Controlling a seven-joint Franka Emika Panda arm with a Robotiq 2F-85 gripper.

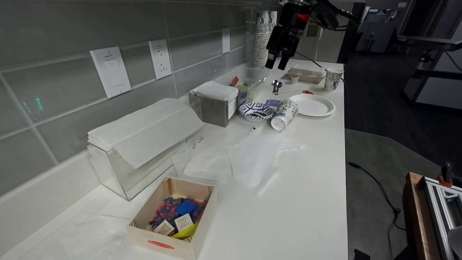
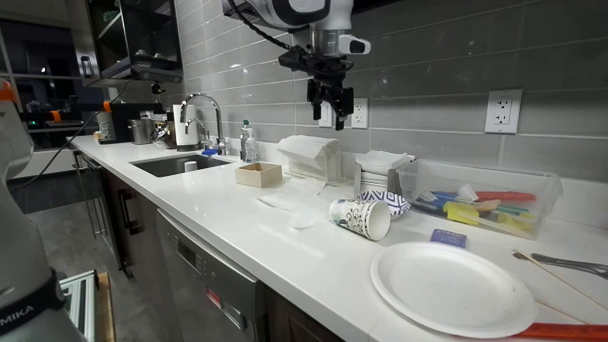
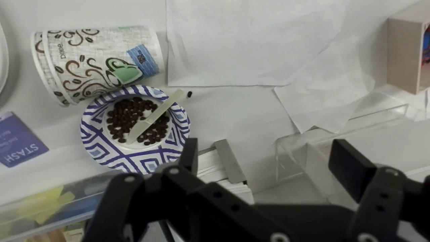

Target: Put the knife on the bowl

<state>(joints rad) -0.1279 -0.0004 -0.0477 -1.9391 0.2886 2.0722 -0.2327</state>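
Note:
The knife is a pale plastic one. It lies slantwise across the bowl in the wrist view, its handle over the rim and its blade among dark beans. The bowl is paper with a blue-purple and white pattern; it shows in both exterior views. The knife is hard to make out there. My gripper is open and empty, its fingers wide apart. In both exterior views the gripper hangs high above the counter, well clear of bowl and knife.
A nested pair of paper cups lies on its side against the bowl. A napkin holder, a clear bin and a clear paper box line the wall. A white plate and wooden box stand farther off.

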